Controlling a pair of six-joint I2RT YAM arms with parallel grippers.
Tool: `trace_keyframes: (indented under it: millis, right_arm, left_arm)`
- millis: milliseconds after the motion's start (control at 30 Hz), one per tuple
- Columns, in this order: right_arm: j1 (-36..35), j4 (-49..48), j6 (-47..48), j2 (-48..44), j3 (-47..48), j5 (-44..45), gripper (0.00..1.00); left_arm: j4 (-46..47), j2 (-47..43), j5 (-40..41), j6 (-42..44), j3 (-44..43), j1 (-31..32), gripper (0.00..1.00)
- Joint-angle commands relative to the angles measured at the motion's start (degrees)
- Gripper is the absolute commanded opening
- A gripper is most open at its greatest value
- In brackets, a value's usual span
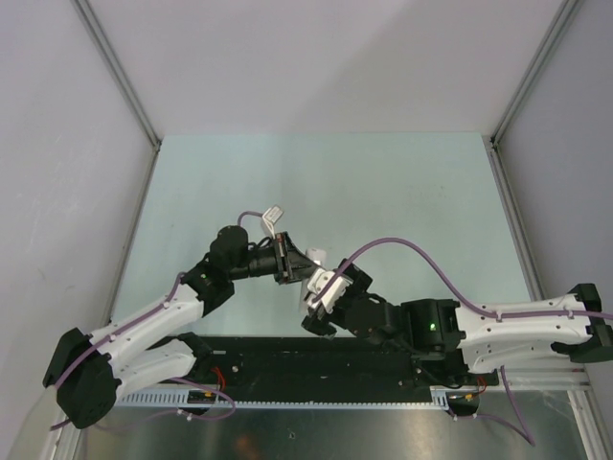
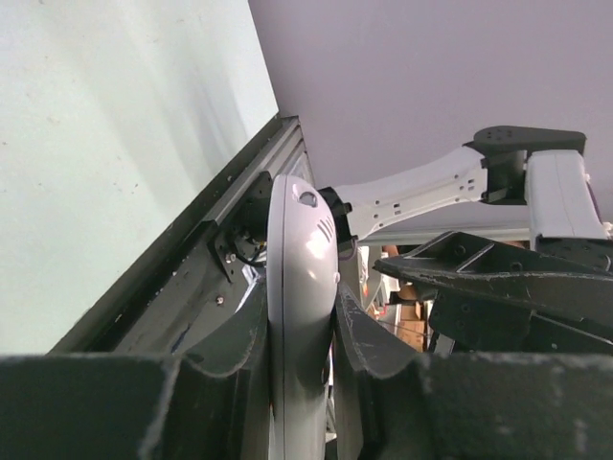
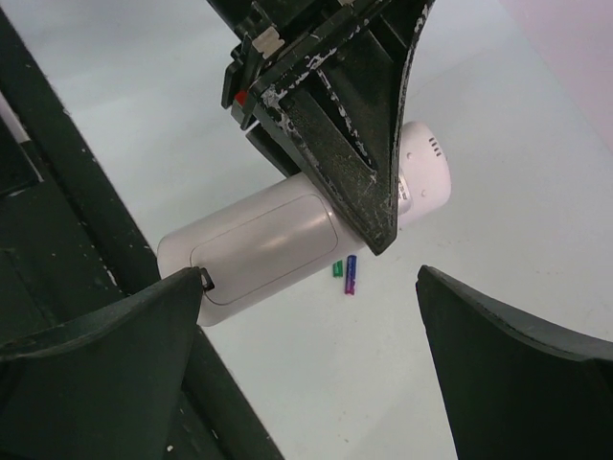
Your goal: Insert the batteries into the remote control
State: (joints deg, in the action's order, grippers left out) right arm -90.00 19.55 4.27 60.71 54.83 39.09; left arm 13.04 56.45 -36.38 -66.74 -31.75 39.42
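My left gripper is shut on the remote control, a white oblong handset held edge-on between its fingers above the table. The right wrist view shows the remote control with its back and closed compartment cover facing the camera, and a left finger across its upper part. My right gripper is open just in front of it, its left fingertip at the remote's lower end. The batteries lie side by side on the table below: one purple, one green. In the top view both grippers meet mid-table and hide the batteries.
A black rail runs along the near edge of the pale green table, close beneath both grippers. Grey walls with metal frame bars enclose the table on three sides. A purple cable loops above the right arm.
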Motion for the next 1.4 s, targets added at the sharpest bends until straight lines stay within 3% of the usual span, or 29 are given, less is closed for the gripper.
trace_keyframes:
  millis: [0,233,1367]
  right_arm:
    - [0.3,1.5,0.4,3.0,1.6,8.9,1.00]
    - [1.1,0.5,1.1,2.8,1.6,14.0,1.00]
    - [1.8,-5.0,5.7,1.1,1.6,15.4,1.00]
  left_arm:
    - [2.3,-2.0,-2.6,-2.2,-3.6,1.1,0.00]
    - [2.3,-2.4,-2.7,-2.4,-3.1,1.3,0.00]
    - [-6.5,-1.0,0.9,4.9,-5.8,2.3,0.00]
